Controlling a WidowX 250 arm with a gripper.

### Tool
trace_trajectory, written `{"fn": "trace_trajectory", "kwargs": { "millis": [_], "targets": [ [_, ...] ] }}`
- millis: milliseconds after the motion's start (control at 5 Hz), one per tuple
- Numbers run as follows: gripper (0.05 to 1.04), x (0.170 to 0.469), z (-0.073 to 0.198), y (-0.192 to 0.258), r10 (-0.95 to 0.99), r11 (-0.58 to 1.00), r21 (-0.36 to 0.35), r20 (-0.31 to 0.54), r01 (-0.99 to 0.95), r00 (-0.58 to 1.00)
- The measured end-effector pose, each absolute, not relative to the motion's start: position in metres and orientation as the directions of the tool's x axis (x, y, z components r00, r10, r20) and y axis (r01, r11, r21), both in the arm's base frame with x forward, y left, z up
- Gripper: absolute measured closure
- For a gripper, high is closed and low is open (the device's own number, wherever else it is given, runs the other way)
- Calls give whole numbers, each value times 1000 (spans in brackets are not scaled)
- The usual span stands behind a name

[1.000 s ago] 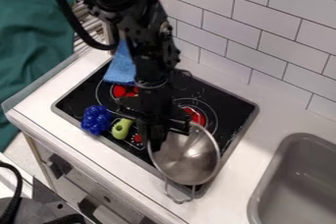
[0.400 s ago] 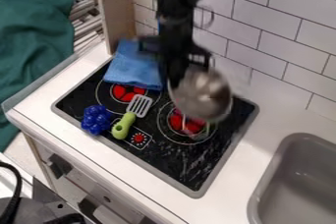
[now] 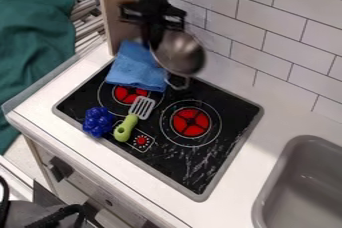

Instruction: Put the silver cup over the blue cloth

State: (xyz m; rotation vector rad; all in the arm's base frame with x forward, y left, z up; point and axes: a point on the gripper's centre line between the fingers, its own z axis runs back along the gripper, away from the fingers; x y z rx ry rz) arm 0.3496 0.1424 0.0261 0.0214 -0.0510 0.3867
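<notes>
The gripper (image 3: pixel 152 38) hangs near the top of the camera view, above the back of the stove, shut on the left rim of the silver cup (image 3: pixel 179 53). The cup is held up in the air, tilted, beside and partly over the right edge of the blue cloth (image 3: pixel 135 68). That cloth lies bunched at the stove's back left corner, partly on the burner area, its upper right portion behind the gripper and cup.
On the black stove (image 3: pixel 175 166) lie a green-handled spatula (image 3: pixel 133 119) and a dark blue bumpy object (image 3: pixel 98 122). A tiled wall (image 3: pixel 234 29) rises behind, a wooden panel (image 3: pixel 119 17) stands at the back left, and a grey sink (image 3: pixel 304 187) is at the right.
The gripper has carried the silver cup up and back from the stove's front right, then leftward to the cloth. The spatula, blue object and cloth have stayed put.
</notes>
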Motion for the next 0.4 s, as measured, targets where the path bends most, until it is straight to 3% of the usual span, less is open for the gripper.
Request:
{"fn": "trace_trajectory", "kwargs": {
  "millis": [400],
  "targets": [
    [1029,354,15,195,436,899,40,16,-436,900]
  ]
}}
